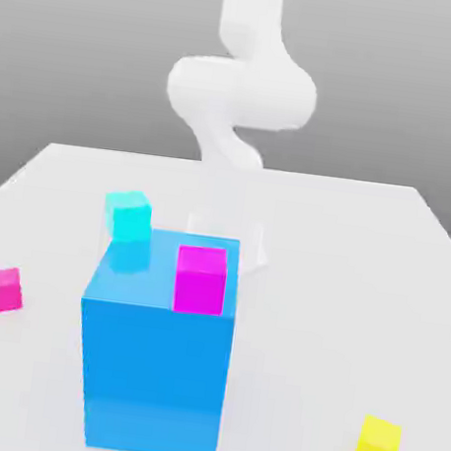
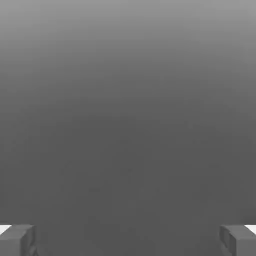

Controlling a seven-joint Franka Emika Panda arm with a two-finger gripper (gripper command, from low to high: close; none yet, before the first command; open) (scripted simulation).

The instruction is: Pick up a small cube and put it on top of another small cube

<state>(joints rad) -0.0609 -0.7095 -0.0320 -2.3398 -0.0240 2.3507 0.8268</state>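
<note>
A tall blue block (image 1: 153,360) stands at the front of the white table (image 1: 361,286). A small magenta cube (image 1: 201,280) shows at its top edge. A small cyan cube (image 1: 127,215) shows at the block's far corner on the exterior view's left; I cannot tell whether it rests on the block or floats behind it. A small pink cube (image 1: 4,290) lies on the table to the exterior view's left, and a small yellow cube (image 1: 377,445) lies at the front right. My gripper (image 2: 128,241) is open, its fingertips (image 2: 17,240) wide apart with nothing between them and only plain grey beyond.
The white arm (image 1: 242,87) rises at the back of the table, and its lower part (image 1: 231,232) drops behind the blue block. The table's side edges run well clear of the pink and yellow cubes.
</note>
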